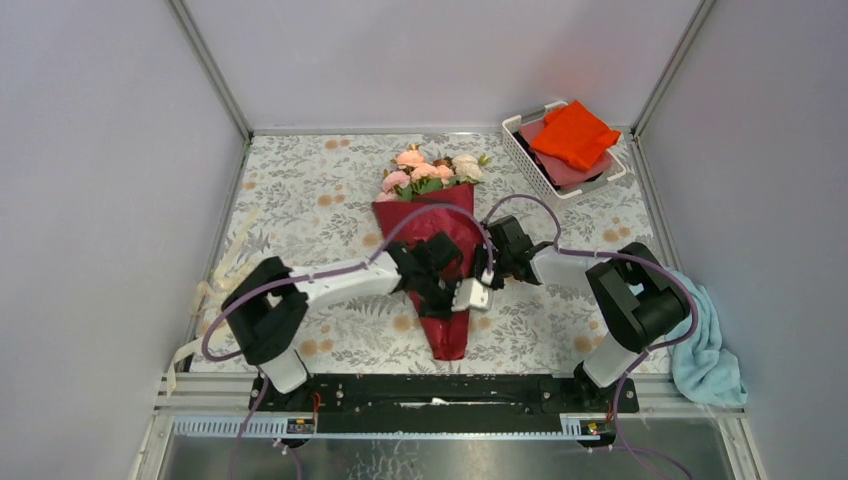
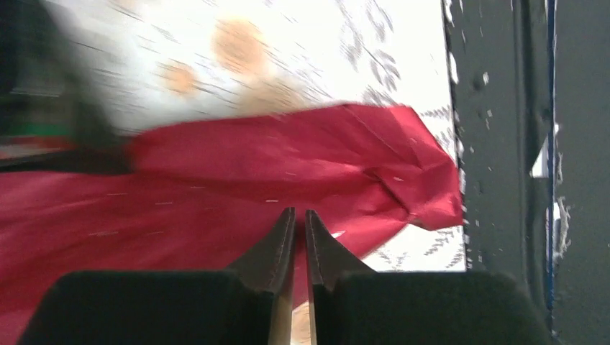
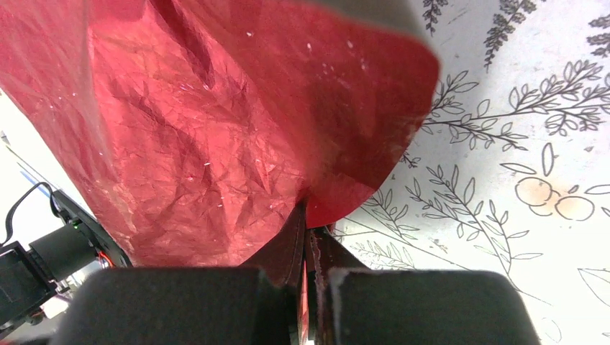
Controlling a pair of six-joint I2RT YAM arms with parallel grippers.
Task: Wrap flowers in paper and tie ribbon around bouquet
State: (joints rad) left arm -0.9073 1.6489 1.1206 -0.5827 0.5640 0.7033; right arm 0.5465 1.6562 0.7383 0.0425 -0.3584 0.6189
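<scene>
Right wrist view: the right claw [image 3: 308, 215] is pressed together, pinching the paper [image 3: 201, 129] at its edge. The left claw [image 2: 300, 213] is nearly closed with a thin slit, tips over the paper; whether it nips it, I cannot tell. The bouquet [image 1: 447, 340] lies mid table [image 1: 300, 190], flowers [image 1: 430, 170] toward 12 o'clock.

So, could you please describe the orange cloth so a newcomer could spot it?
At the far right corner of the table stands a white slatted basket. The orange cloth lies on top inside it. It is bright orange, unlike the dull pink cloth beneath and the pale blue towel off the table's right edge.
</scene>
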